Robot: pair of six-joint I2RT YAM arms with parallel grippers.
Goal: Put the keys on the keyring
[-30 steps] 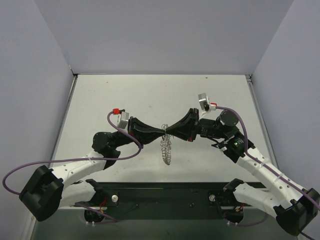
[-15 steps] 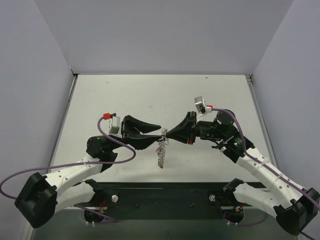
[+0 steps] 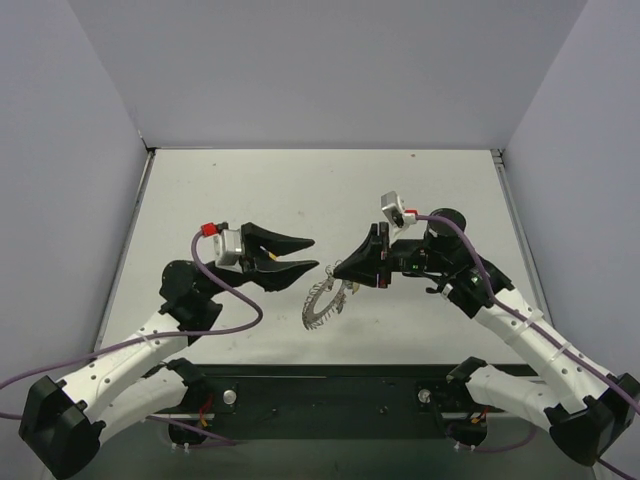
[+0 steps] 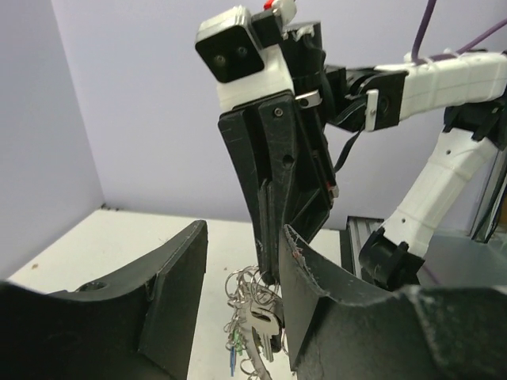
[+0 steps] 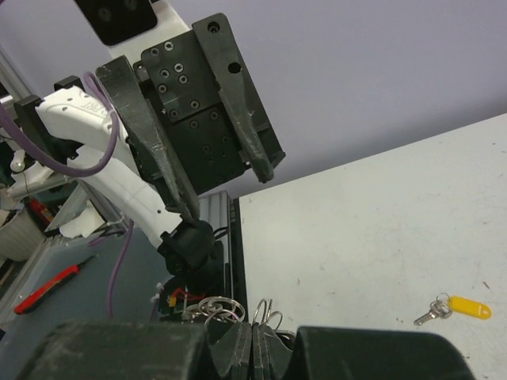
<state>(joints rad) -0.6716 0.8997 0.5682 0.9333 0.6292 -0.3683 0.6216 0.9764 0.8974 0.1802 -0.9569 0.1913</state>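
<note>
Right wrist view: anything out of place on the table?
Yes: one key with a yellow tag lies alone on the table, apart from the keyring dangling from the shut right gripper.

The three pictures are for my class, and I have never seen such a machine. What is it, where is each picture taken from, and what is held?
Two robot arms stand at a table, each ending in a two-finger gripper. One picture looks down from above; the other two come from a camera on each wrist. The right gripper is shut on the keyring, a silvery wire loop dangling below it. The left gripper is open and empty, facing it. The right wrist view shows a yellow-headed key lying on the table.
</note>
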